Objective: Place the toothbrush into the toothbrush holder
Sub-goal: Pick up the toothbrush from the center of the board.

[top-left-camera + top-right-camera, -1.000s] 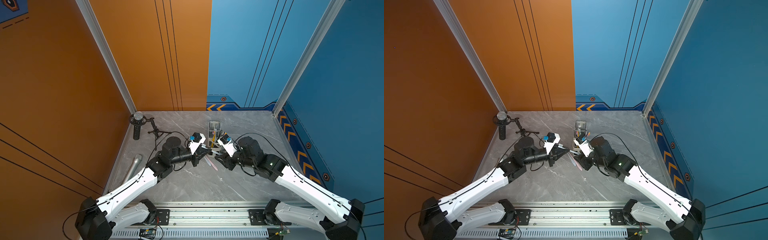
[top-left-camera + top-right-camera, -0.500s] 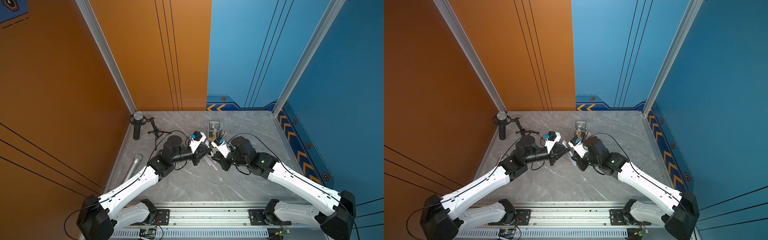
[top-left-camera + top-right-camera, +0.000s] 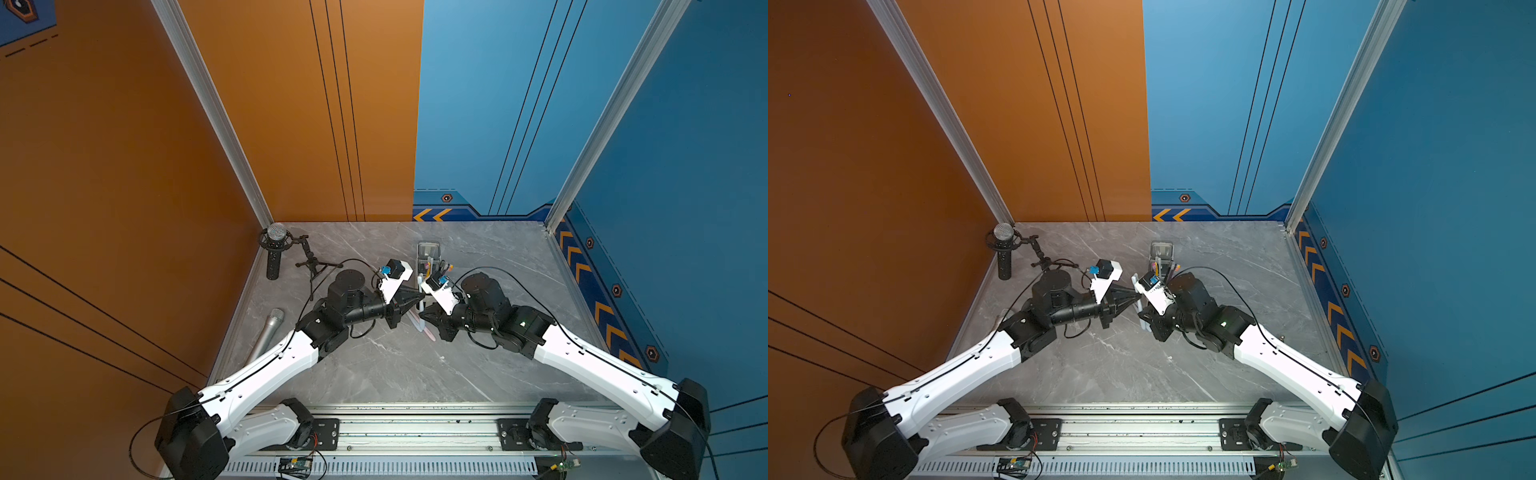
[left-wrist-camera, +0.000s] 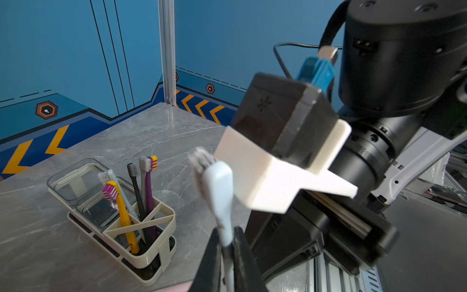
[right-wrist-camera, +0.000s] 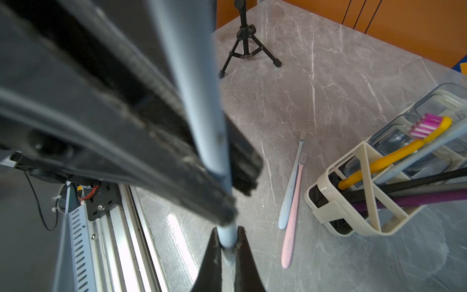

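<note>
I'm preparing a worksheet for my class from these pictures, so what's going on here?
Both arms meet at one light blue plastic toothbrush, bristles up. The right pincer is shut on its handle end; the left pincer flanks its neck, grip unclear. The cream rectangular toothbrush holder has several brushes standing in it. A pale blue toothbrush and a pink toothbrush lie beside it on the grey marbled table.

5 brushes [image 4: 137, 192] crowd the crossed-bar end of the holder [image 4: 165, 249]; 2 loose toothbrushes [image 5: 293, 217] lie just beside it. The table [image 3: 395, 365] toward the rail [image 3: 415, 432] lies open; the microphone stand [image 5: 246, 29] sits well apart.
</note>
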